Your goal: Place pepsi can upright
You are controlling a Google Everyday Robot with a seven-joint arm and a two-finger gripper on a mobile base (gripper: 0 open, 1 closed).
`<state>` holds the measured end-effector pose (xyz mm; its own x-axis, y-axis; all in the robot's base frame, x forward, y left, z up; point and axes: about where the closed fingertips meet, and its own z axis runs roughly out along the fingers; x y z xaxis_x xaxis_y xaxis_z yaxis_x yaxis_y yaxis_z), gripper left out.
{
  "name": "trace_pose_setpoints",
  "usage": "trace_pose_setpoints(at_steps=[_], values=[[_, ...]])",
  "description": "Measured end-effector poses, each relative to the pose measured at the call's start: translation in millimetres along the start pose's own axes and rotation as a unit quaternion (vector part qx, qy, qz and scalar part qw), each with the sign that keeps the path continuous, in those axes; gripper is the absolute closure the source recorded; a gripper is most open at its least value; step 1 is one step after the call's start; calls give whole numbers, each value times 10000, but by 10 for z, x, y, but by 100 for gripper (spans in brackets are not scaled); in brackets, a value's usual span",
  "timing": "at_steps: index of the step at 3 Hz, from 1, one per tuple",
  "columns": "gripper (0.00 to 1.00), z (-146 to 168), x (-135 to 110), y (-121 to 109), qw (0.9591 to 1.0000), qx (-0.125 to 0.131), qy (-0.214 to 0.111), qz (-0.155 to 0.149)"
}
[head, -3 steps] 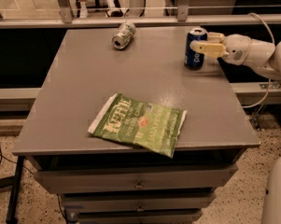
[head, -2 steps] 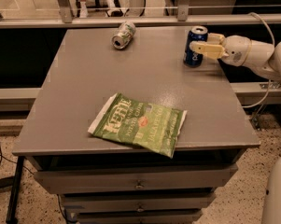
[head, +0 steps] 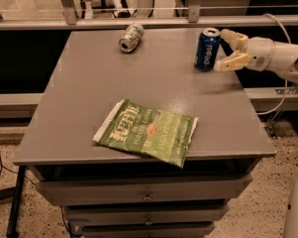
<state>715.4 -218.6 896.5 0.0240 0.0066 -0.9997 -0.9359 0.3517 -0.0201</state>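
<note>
The dark-blue pepsi can (head: pixel 207 49) stands upright on the grey table (head: pixel 84 98), near its far right edge. My gripper (head: pixel 223 49) is just to the right of the can, reaching in from the right. Its two cream fingers (head: pixel 232 61) are spread apart, with the tips at the can's right side and not closed on it.
A silver-green can (head: pixel 130 37) lies on its side at the back middle of the table. A green chip bag (head: pixel 147 132) lies flat near the front edge. Drawers sit under the tabletop. A rail runs behind the table.
The fingers, which were partly open at the can, have spread and drawn slightly back to the right. The can stays standing where it was.
</note>
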Motion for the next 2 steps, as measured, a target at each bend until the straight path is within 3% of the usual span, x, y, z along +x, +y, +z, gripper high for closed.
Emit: trace_pose_setpoints(at_steps=[1,2], values=[[0,-358,-98,98,9974,-123,596,-391],[0,-352,-98,94,9974,-119,591,-390]])
